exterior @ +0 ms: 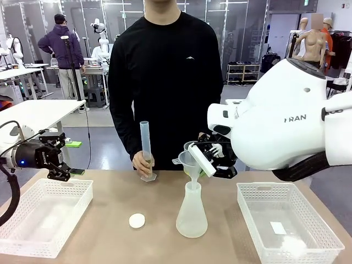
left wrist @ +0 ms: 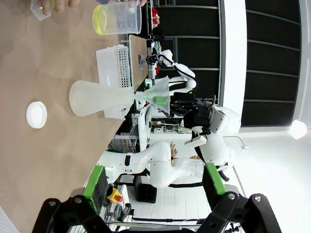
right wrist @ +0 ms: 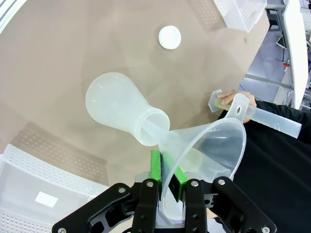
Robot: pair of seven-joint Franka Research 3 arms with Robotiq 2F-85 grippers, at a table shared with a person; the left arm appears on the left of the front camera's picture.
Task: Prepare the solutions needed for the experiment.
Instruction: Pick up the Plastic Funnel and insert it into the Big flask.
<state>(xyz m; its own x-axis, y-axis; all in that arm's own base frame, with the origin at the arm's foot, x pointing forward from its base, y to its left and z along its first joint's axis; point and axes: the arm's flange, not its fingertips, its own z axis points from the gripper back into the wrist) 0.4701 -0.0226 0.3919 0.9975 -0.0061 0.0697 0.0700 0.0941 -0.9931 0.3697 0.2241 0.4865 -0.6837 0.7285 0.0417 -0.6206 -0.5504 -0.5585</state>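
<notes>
The right tool (right wrist: 165, 172), clamped on the rim of the funnel (right wrist: 209, 145), holds its spout in the flask (right wrist: 116, 107) while the yellow solution (left wrist: 99, 19) sits in the person's cylinder (exterior: 145, 143) and the left tool (left wrist: 154, 180) hangs wide open, empty; the tilted funnel could spill any pour.
</notes>
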